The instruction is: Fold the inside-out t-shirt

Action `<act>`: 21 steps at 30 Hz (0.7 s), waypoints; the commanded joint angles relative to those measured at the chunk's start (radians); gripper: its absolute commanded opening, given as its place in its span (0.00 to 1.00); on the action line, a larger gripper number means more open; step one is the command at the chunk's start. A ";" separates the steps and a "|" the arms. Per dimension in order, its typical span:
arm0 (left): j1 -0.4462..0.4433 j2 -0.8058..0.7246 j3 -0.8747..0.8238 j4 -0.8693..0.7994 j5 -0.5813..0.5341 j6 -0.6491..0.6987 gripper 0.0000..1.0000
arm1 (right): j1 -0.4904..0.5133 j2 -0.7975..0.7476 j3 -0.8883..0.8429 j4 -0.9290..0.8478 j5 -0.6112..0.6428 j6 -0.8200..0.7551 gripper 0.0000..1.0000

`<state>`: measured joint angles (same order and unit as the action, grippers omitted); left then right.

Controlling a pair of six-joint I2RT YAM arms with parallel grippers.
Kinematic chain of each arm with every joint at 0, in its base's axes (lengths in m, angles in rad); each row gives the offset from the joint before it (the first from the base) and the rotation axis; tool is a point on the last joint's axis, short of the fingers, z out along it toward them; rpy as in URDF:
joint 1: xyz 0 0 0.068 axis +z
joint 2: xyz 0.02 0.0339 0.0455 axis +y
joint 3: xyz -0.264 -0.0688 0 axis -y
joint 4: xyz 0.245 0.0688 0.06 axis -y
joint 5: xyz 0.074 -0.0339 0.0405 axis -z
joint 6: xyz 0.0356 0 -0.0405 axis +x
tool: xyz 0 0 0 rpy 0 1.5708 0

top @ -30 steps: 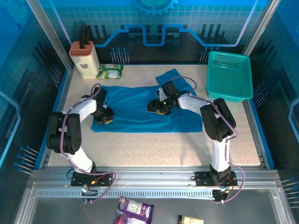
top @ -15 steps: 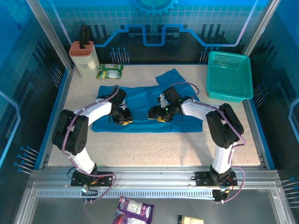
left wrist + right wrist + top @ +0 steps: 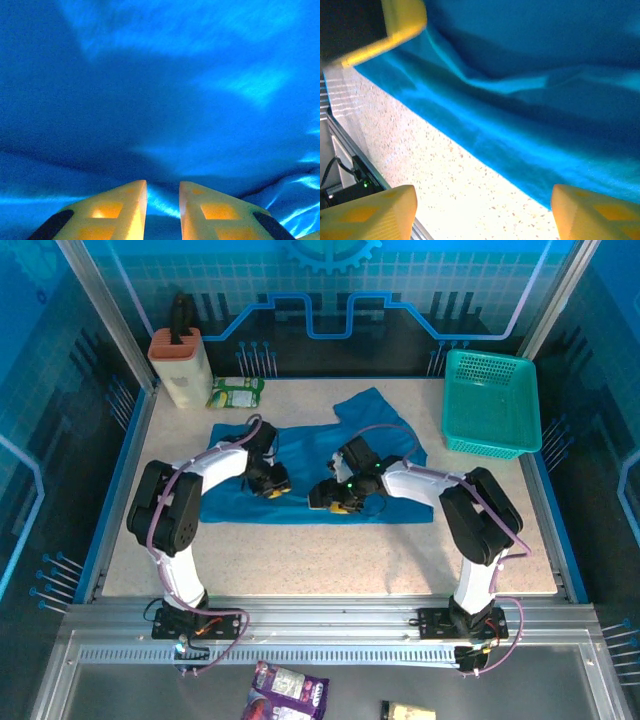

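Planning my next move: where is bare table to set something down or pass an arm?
Free: the near strip of table between the t-shirt and the front edge, and the patch in front of the teal basket. Crowded: the far-left corner, with beige canister and green packet.

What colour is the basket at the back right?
Teal green. The rigid plastic mesh basket shows best in the top external view.
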<state>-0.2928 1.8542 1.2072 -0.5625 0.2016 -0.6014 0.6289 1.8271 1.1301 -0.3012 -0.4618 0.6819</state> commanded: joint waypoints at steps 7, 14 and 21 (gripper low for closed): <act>0.003 0.109 0.076 -0.033 -0.045 0.032 0.24 | 0.036 0.013 0.037 0.022 -0.022 0.030 0.72; 0.002 0.053 0.107 -0.114 -0.136 0.035 0.28 | 0.037 0.031 0.068 0.001 -0.014 0.024 0.72; -0.025 0.022 0.119 -0.186 -0.175 0.043 0.31 | 0.037 0.049 0.076 0.002 -0.014 0.027 0.71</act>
<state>-0.2962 1.9141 1.2980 -0.6773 0.0628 -0.5755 0.6563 1.8545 1.1801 -0.2905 -0.4721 0.7002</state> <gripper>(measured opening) 0.307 0.715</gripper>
